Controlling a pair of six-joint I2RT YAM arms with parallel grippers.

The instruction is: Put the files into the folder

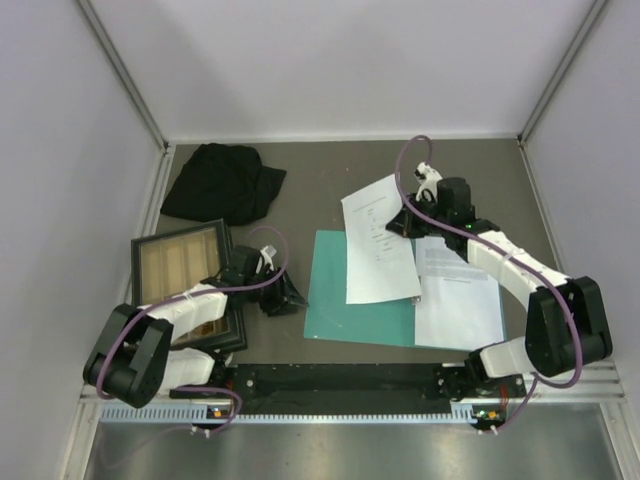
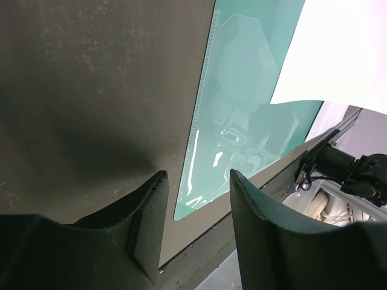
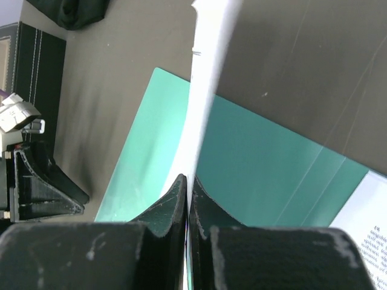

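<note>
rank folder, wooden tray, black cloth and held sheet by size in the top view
1. folder, then wooden tray: both partly covered
2. black cloth and held sheet: alike; sheet lifted nearer camera

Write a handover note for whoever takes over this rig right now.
Left gripper: open, empty, at the left edge of the thin teal-green card folder, which lies flat on the table.
Right gripper: shut on one white printed paper sheet, held above the folder.
Loose white printed pages lie on the folder's right half; sheet count unclear.
Done: one sheet picked up.
Left: printed pages already lie inside the folder; insert the held sheet.
</note>
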